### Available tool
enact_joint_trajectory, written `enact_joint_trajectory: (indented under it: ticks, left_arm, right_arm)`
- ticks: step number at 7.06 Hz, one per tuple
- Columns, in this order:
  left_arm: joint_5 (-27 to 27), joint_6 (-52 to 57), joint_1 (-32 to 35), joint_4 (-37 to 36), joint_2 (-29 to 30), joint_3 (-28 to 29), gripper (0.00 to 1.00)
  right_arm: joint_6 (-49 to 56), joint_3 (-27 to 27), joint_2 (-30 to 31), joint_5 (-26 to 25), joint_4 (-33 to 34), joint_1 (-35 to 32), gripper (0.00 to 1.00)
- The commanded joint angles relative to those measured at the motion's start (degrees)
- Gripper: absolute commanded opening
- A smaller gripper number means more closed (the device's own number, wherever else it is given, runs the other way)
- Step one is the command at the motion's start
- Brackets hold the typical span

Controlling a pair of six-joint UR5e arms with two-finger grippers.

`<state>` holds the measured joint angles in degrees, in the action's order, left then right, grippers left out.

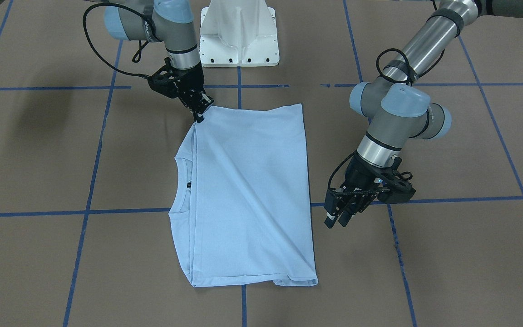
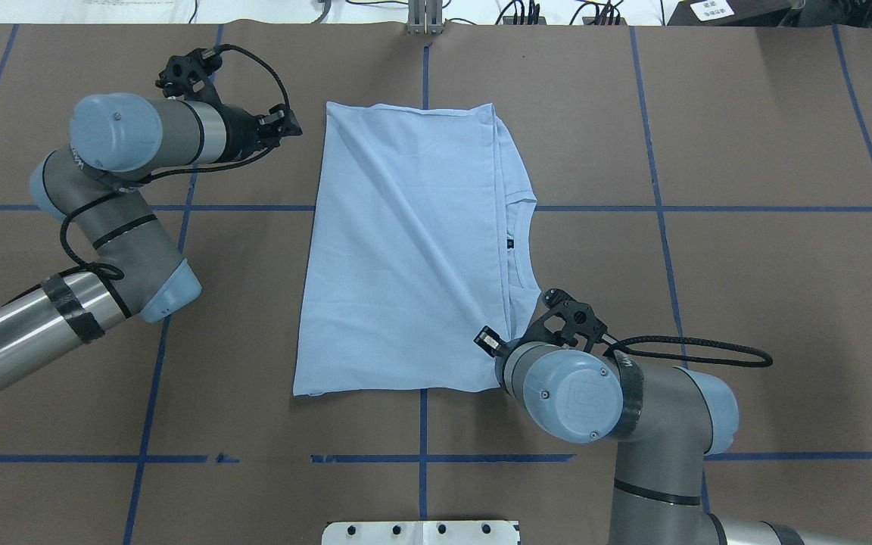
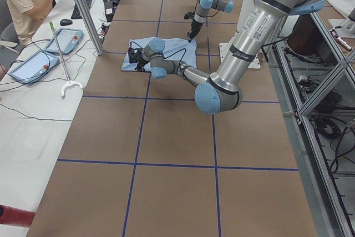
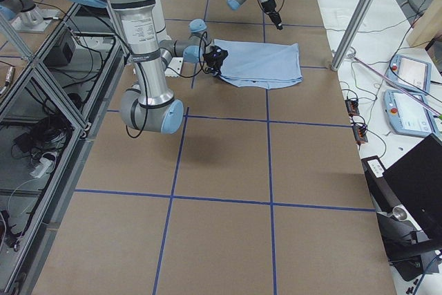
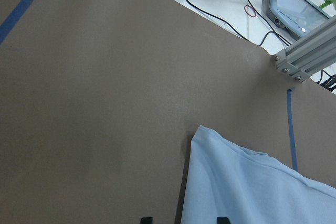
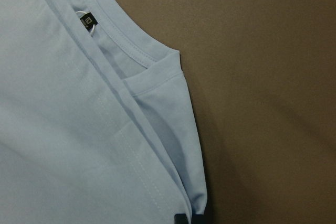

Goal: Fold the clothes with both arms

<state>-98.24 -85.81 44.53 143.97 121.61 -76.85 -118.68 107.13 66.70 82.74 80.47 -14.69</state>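
One light blue T-shirt (image 1: 248,190) lies mid-frame on the worktop (image 1: 447,263), already doubled into a rough rectangle, collar (image 1: 182,184) at its left edge; at least one more fold appears to remain. Of the two grippers, the right gripper (image 1: 199,116), upper left, has jaws clenched on a shirt corner; the left gripper (image 1: 337,221), at right, hangs with jaws released beside the cloth.

Two high fixed cameras look steeply down on the brown, blue-lined table (image 2: 746,303) from opposite long edges, two more look along it from its ends, and two close wrist-mounted cameras point at corners of the light blue folded T-shirt (image 2: 406,242) all six share.
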Motion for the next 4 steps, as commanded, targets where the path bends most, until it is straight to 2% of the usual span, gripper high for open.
enact_joint_trajectory:
  ticks: [1,2,4]
  left_arm:
    - [-3.25,-6.16,-0.84,-0.19,-3.73,-6.62,0.51]
    - [-3.36,-9.52,-3.28,-0.10,-5.92,-10.57,0.52]
    - [1.71,-16.03,-13.36,-0.19,-18.97,-25.73,0.54]
  right_arm:
    - [-0.06,1.67,1.24,-0.03,0.13,0.01,0.00]
    - [-0.06,2.37,1.59,0.05,0.13,0.01,0.00]
    - [-0.06,2.99,2.21,0.14,0.13,0.10,0.00]
